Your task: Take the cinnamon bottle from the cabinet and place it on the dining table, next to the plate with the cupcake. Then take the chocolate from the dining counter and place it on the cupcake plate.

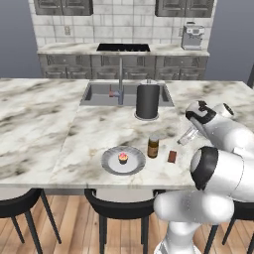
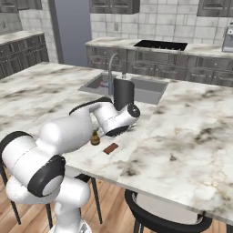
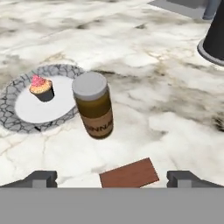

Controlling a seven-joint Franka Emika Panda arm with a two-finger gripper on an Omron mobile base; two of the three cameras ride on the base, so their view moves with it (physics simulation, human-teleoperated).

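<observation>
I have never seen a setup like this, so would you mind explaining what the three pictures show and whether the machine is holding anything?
It is a rendered kitchen with a white robot arm on a mobile base. Two pictures come from cameras on the base, behind the arm to its left and right, looking over a marble island top. The third comes from a camera on the hand, looking along the gripper, whose two dark fingertips rise at the bottom.

On the island lie a grey plate with a small cupcake, a cinnamon bottle upright just beside the plate, and a chocolate bar lying flat near it. Further back stands a black cylinder by the sink.

The gripper is open and holds nothing; the chocolate lies between its fingertips in the hand view.
</observation>
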